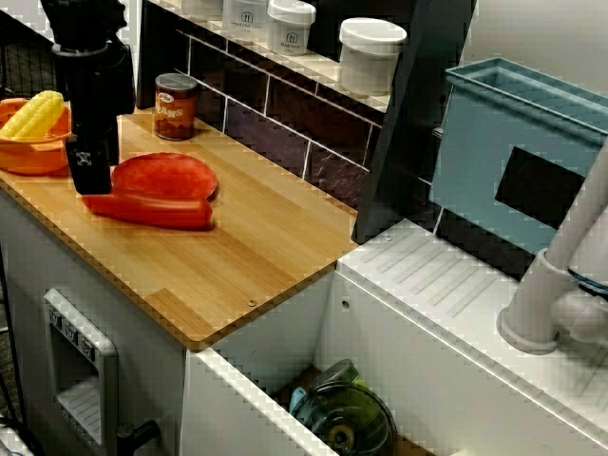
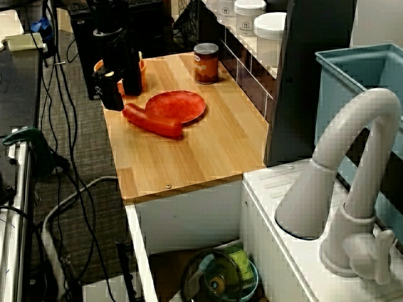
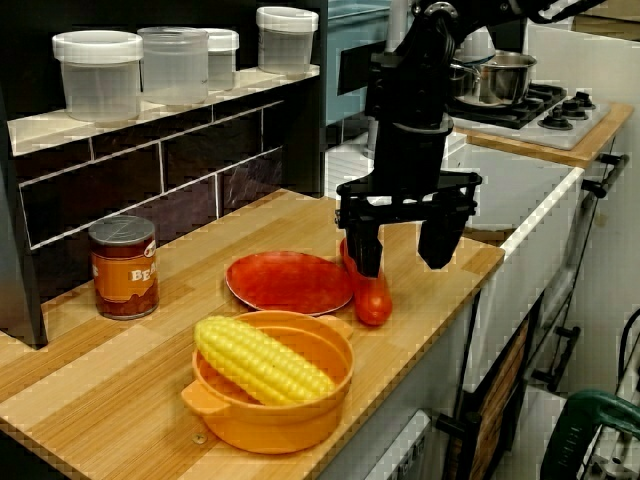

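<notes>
Plainly, the gripper (image 3: pixel 402 243) stands spread wide, holding nothing. One finger (image 3: pixel 365 250) is at the end of the long red vegetable (image 3: pixel 371 291), though whether it touches is unclear. The vegetable lies on the wooden counter (image 3: pixel 435 305), just beside the red plate (image 3: pixel 290 281). Near them sit an orange bowl (image 3: pixel 285 420) of corn (image 3: pixel 262 358) and a can (image 3: pixel 124 266), its label lettering reading "BEANS".

The end effector (image 3: pixel 402 250) hides one end of the red item (image 3: pixel 372 297); print on the can (image 3: pixel 124 268) reads "BEANS"
</notes>
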